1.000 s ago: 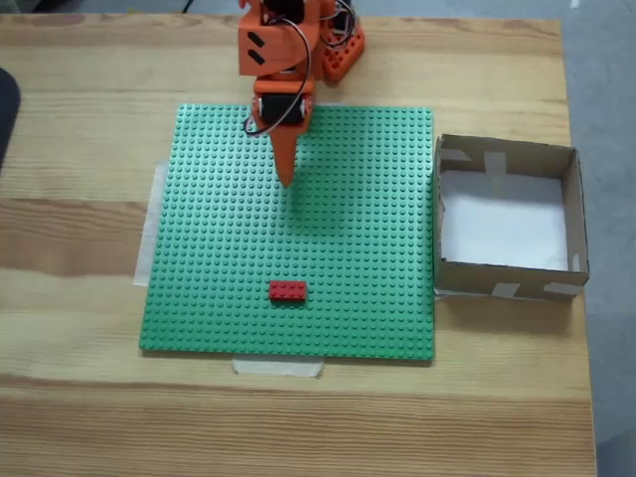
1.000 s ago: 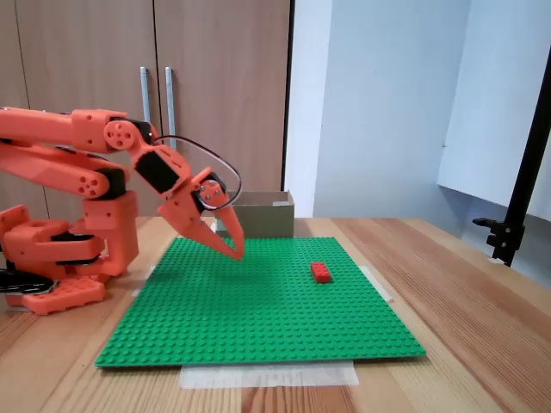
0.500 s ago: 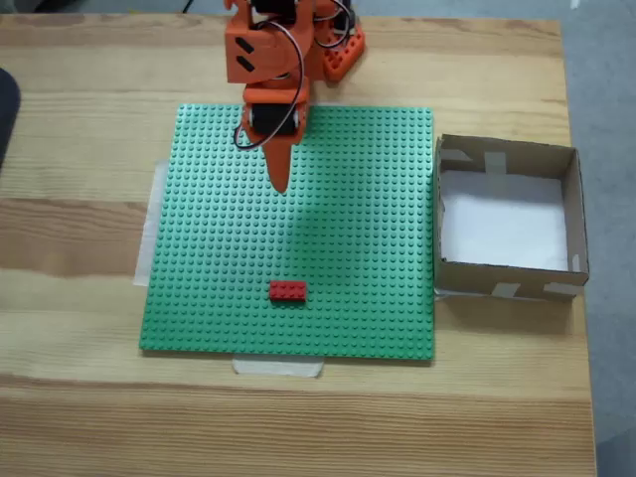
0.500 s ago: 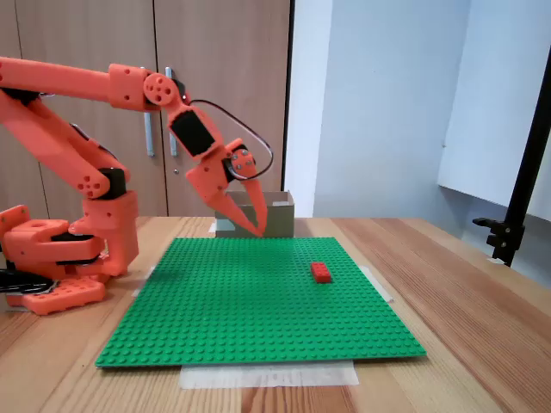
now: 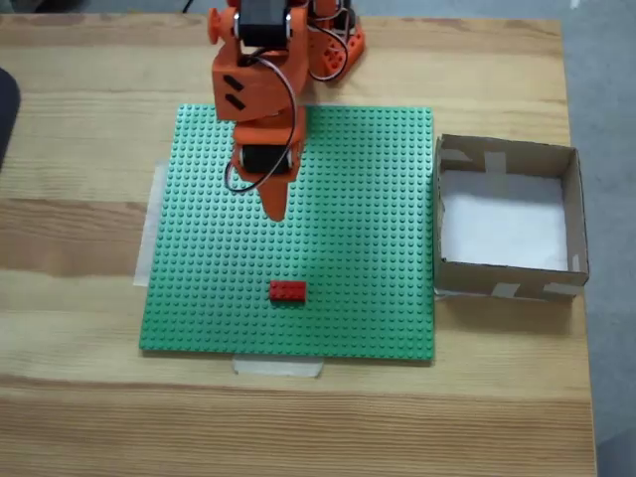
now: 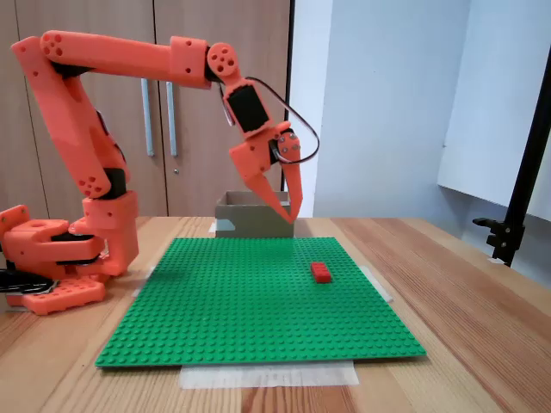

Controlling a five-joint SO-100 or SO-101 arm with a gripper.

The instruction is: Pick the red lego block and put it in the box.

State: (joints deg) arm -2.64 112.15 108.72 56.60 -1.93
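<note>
Orange arm above the green baseplate (image 5: 328, 248), box at the right.
From above, the gripper (image 5: 274, 211) hangs closed with nothing in it; the red lego block (image 5: 288, 291) lies on the studs below it, and the box (image 5: 574, 214) stands beside the plate.

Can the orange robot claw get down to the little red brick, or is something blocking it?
Probably yes. The red lego block lies alone on the green baseplate with nothing beside it or on it. The gripper hangs above the plate, short of the block, with open air between them.
</note>
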